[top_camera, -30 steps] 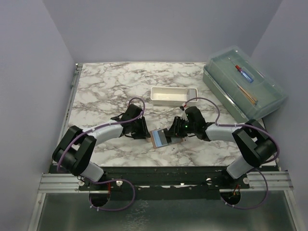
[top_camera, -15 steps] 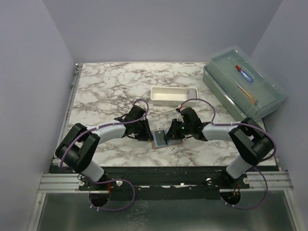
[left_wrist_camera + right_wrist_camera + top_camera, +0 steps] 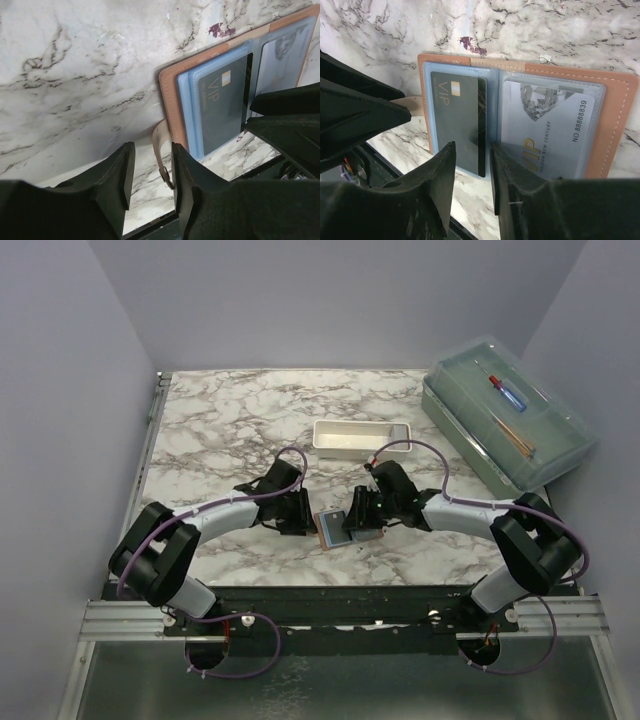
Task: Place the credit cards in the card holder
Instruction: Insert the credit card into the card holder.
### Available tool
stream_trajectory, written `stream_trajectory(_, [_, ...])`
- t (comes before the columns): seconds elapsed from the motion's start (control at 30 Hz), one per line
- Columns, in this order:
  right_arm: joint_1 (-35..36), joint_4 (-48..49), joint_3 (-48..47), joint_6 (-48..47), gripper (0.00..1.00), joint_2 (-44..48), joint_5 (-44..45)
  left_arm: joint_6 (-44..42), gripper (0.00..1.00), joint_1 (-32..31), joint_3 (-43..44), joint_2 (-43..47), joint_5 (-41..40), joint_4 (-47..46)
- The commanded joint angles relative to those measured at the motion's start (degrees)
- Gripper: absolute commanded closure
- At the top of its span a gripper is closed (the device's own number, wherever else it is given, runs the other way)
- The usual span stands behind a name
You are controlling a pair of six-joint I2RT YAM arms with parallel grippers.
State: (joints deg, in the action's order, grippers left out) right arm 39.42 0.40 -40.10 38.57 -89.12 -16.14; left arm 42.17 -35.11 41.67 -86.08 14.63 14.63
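**Item 1: R gripper** (image 3: 471, 150). Jaws part-open, nothing pinched. The gap lines up w/ the near edge of the dark VIP card (image 3: 455, 115).

**Item 2: L gripper** (image 3: 152, 150). Jaws also apart, empty. It sits low over the marble table (image 3: 75, 75), just beside the holder's outer edge. The snap strap (image 3: 159, 145) lies beyond the gap and is not gripped.

**Item 3: card holder** (image 3: 620, 125). Tan, opened flat w/ the inside up, near the table's front edge between the two grippers.
- Dark VIP card is in the blue-grey sleeve on the L gripper's side.
- Pale card (image 3: 550, 130), w/ diamond print and a number, is in the other sleeve.
- Whether the dark card is pushed fully home cannot be told, since its near edge is partly behind the fingers.

**Item 4: background.** White tray (image 3: 360, 437) is further back; clear lidded box (image 3: 505, 410) is at the far right. Both are well apart from the work.

**Step (est.):** insertion at or near its end, as both cards look housed.

**Next move (est.):** if the dark card sits proud, it needs a light nudge along the sleeve w/ the L gripper bracing the holder. Otherwise both arms lift straight off — no dragging of holder or strap.
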Motion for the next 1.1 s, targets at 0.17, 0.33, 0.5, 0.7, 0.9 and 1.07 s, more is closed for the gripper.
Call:
stream_trajectory(0.17, [1.3,-4.05,-3.07,-1.03,0.76,1.52,3.05,0.83,0.59,-0.04,1.53,4.21,0.84,5.67])
stream_trajectory(0.33, [1.4,-2.1,-2.51,-0.31,0.86,-0.25,2.13,2.89,0.59,-0.04,2.43,5.07,3.63,5.11])
stream_trajectory(0.5, [1.42,-0.93,-1.73,0.09,0.86,-2.05,2.59,4.38,0.58,-0.04,2.68,7.09,4.7,4.02])
stream_trajectory(0.7, [1.32,-0.93,-0.55,0.66,0.95,-3.52,4.51,6.93,0.53,-0.18,2.95,7.19,9.23,1.19])
stream_trajectory(0.9, [1.34,1.66,0.96,1.58,0.99,-4.5,4.61,10.4,0.5,-1.92,1.92,3.24,11.13,-5.29])
stream_trajectory(1.07, [1.38,2.7,1.65,2.02,1.0,-5.43,4.42,11.84,0.45,-2.42,1.24,2.32,7.71,-7.97])
